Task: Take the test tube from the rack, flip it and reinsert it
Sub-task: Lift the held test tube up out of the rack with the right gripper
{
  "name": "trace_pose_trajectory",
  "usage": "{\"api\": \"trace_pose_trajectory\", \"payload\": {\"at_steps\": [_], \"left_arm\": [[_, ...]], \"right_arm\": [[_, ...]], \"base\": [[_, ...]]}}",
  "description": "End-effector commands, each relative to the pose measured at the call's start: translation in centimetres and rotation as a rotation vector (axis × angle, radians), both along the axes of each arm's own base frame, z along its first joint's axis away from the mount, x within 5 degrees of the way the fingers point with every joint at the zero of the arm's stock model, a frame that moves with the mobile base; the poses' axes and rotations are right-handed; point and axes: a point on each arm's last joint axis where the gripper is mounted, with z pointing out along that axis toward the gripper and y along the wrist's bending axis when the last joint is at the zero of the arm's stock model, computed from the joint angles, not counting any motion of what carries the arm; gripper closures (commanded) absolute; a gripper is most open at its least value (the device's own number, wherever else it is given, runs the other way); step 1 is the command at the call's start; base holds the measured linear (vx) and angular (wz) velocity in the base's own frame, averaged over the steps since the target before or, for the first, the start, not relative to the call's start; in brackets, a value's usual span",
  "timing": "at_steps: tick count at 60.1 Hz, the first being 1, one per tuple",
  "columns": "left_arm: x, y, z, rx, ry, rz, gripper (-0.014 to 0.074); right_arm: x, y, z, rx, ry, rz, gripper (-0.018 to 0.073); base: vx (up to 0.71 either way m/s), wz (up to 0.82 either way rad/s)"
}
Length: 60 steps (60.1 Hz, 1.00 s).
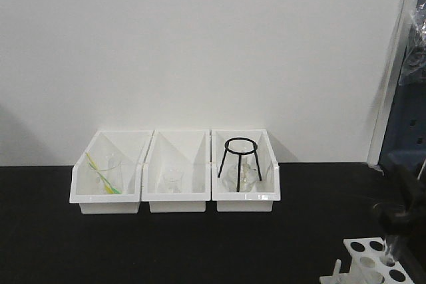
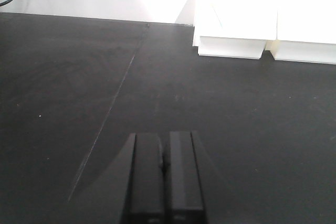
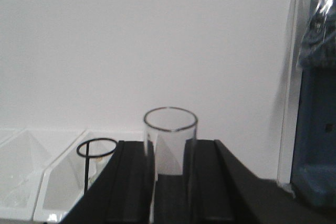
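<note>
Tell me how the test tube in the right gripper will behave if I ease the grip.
The test tube looks like thin clear glass, so it is probably fragile; squeeze gently. Held in the right gripper, its smooth round wall could slip or twist. Laid on the tabletop, it would likely roll; the rack seems safer.

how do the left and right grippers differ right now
The left gripper is shut on nothing; the right gripper is clamped on the test tube. The left gripper hangs over the black table; the right gripper faces the white wall. Both have black fingers.
</note>
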Motion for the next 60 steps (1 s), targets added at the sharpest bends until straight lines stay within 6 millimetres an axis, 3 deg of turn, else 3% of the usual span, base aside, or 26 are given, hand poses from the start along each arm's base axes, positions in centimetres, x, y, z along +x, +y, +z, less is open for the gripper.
{"api": "trace_pose_trajectory", "payload": {"at_steps": [1, 7, 12, 15, 16, 21, 26, 31, 35, 44, 48, 55, 60], "left_arm": [[0.1, -0.1, 0.7, 0.006, -0.089, -0.008, 0.0603], [0.1, -0.1, 0.7, 0.006, -0.089, -0.008, 0.0603], [0.1, -0.1, 0.7, 0.006, -0.089, -0.008, 0.0603], [0.1, -0.1, 0.7, 0.006, -0.089, -0.008, 0.0603], [0.1, -0.1, 0.7, 0.006, -0.089, -0.008, 0.0603], [0.1, -0.1, 0.7, 0.006, -0.089, -0.008, 0.0603], [0.1, -0.1, 0.7, 0.006, -0.089, -0.008, 0.0603], [0.1, -0.1, 0.7, 0.006, -0.089, -0.008, 0.0603], [0.1, -0.1, 0.7, 0.006, -0.089, -0.008, 0.0603], [0.1, -0.1, 0.7, 0.006, -0.089, -0.008, 0.0603], [0.1, -0.1, 0.7, 0.006, -0.089, -0.008, 0.0603], [0.1, -0.1, 0.7, 0.006, -0.089, -0.008, 0.0603], [0.1, -0.1, 0.7, 0.006, -0.089, -0.008, 0.0603]], "right_arm": [[-0.5, 0.0, 5.2, -0.015, -0.120, -0.006, 0.0573], [-0.6, 0.1, 7.6, -0.170, -0.126, -0.014, 0.0571], [-0.5, 0.7, 8.5, -0.599, -0.163, -0.002, 0.0571], [-0.6, 1.1, 8.4, -0.892, -0.191, 0.012, 0.0571], [-0.6, 1.3, 8.2, -1.089, -0.213, 0.024, 0.0571], [-0.7, 1.3, 7.6, -1.502, -0.209, 0.034, 0.0569], [-0.8, 0.8, 7.2, -1.623, -0.147, 0.024, 0.0568], [-1.0, 0.7, 7.4, -1.539, -0.132, 0.012, 0.0568], [-1.3, 0.8, 8.1, -1.277, -0.146, -0.007, 0.0568], [-2.0, -0.5, 10.2, -0.117, -0.166, -0.067, 0.0568], [-2.1, -1.0, 10.2, 0.143, -0.149, -0.086, 0.0568], [-2.0, -1.2, 9.5, 0.144, -0.131, -0.107, 0.0568], [-2.1, -1.3, 7.9, 0.130, -0.111, -0.116, 0.0568]], "base": [[0.00, 0.00], [0.00, 0.00], [0.00, 0.00], [0.00, 0.00], [0.00, 0.00], [0.00, 0.00], [0.00, 0.00], [0.00, 0.00], [0.00, 0.00], [0.00, 0.00], [0.00, 0.00], [0.00, 0.00], [0.00, 0.00]]}}
